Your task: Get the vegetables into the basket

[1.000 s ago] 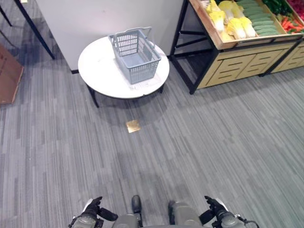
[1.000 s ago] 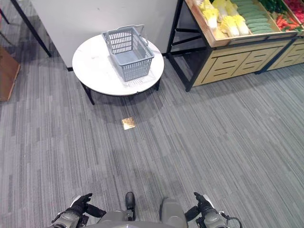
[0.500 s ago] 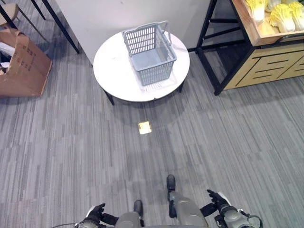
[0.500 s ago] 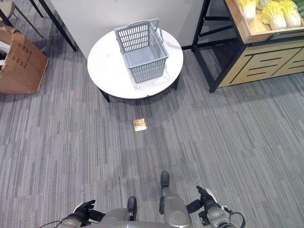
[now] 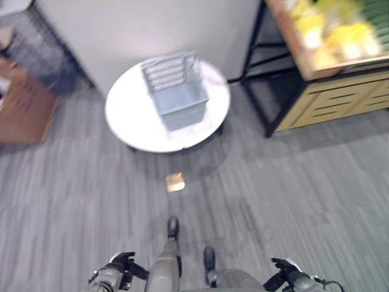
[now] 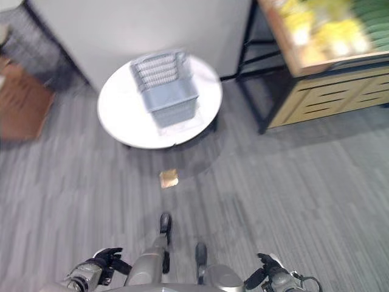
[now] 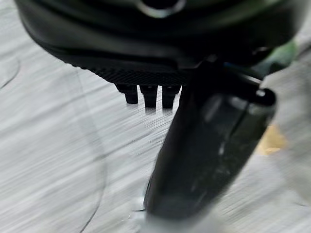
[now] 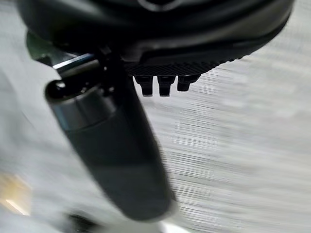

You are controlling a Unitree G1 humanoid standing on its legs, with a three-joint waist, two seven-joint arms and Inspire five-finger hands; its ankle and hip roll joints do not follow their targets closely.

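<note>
Grey slatted basket (image 5: 175, 93) sits upright on the round white table (image 5: 130, 118); both hands hang relaxed, holding nothing.

Basket (image 5: 174, 90) on table (image 5: 130, 118) — veg shelf (image 5: 331, 73) to its right.

Grey slatted basket (image 5: 175, 91) upright on round white table (image 5: 137, 118); yellow-green vegetables (image 5: 331, 27) on wooden stand (image 5: 340, 85).

Open grey carpet (image 5: 292, 182) was seen ahead. The round white table (image 5: 130, 118) was occupied mid-top by the grey basket (image 5: 174, 91). The wooden produce stand (image 5: 328, 91) blocked the right, a wall (image 5: 152, 24) behind.
</note>
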